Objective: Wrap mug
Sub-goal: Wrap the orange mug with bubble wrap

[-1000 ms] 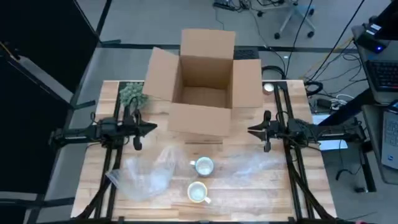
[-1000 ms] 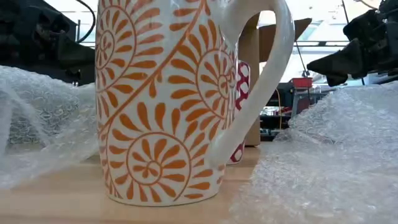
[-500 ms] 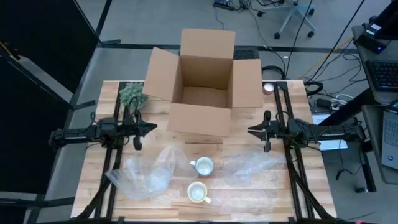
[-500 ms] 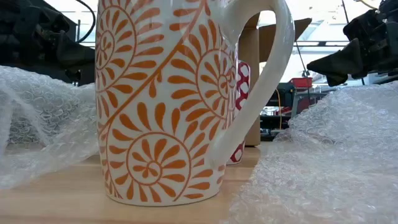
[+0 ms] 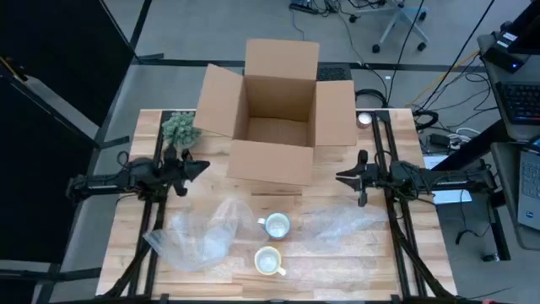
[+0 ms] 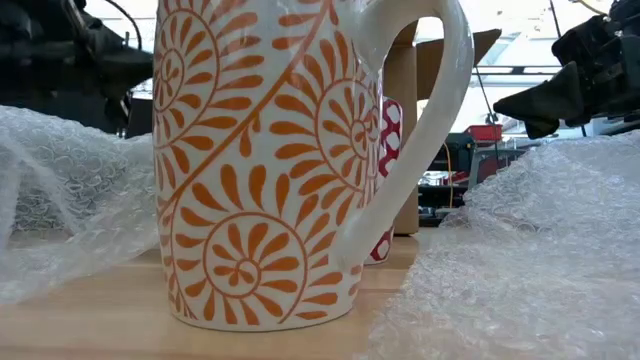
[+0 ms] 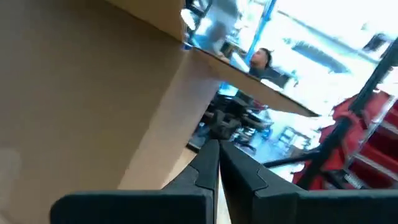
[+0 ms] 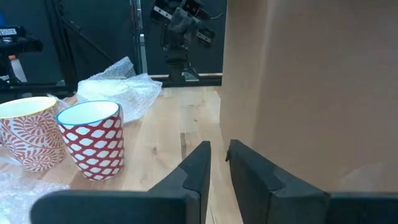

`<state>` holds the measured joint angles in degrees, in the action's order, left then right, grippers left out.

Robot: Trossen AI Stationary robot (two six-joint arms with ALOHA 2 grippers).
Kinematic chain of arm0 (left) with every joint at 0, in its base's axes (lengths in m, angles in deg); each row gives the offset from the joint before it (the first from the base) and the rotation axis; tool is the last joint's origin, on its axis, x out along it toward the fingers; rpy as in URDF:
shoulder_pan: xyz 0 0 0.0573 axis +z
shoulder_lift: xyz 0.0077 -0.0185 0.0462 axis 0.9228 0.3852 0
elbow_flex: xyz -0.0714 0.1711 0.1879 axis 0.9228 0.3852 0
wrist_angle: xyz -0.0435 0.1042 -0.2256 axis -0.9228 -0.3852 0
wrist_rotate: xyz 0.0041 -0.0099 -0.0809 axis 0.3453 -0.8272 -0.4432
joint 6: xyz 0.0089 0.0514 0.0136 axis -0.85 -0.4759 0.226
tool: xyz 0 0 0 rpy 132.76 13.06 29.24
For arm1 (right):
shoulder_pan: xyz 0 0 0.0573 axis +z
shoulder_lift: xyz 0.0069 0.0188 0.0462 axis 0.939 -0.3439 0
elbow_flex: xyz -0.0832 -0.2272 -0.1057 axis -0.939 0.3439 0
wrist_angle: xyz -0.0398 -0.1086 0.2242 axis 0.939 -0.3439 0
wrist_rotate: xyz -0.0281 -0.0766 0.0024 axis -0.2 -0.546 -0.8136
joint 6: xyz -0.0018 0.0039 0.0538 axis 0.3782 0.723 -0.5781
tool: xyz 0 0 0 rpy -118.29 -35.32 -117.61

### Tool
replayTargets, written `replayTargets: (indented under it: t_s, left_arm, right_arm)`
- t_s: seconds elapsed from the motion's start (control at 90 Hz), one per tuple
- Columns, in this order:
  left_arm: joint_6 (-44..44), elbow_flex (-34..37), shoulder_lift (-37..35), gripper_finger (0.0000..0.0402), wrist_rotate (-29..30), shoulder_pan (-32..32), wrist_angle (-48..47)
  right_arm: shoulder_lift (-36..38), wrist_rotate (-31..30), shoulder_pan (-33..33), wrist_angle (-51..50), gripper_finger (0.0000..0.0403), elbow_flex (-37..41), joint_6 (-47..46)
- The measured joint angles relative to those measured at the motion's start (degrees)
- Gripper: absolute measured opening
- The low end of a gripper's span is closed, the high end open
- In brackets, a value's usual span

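Mugs: we find two at lower centre of the high view, the orange mug [image 5: 268, 261] nearest the edge and the red mug [image 5: 276, 225] just above it, flanked by bubble wrap [image 5: 198, 236], untouched. We judge them rigid, glazed, slippery and breakable, best taken by rim or handle. Left gripper [image 5: 196, 167] and right gripper [image 5: 344, 178] hover beside the box [image 5: 274, 114], fingers nearly together, holding nothing.
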<state>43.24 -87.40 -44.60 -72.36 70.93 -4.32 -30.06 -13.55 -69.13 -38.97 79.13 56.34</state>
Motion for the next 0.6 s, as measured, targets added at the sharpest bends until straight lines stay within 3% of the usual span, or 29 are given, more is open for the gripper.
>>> replayTargets:
  t_s: [0.056,0.211,0.344,0.6]
  left_arm:
    - [-1.42,-3.19,0.39,0.0,-3.07,-0.9,-0.36]
    - [-9.53,-15.57,6.16,0.0,-3.05,-5.35,-9.82]
    - [-11.37,-28.61,18.62,0.0,-2.74,-10.43,-22.7]
    - [-0.02,-55.51,48.24,0.0,-1.14,-27.54,-53.12]
  right_arm:
    - [0.0,0.02,0.0,-0.02,0.0045,0.01,0.0]
    - [0.0,0.0,0.0,0.0,0.0045,0.01,0.0]
    - [0.0,0.01,0.0,0.0,0.0045,0.0,0.0]
    - [0.0,0.0,0.0,0.0,0.0045,0.01,0.0]
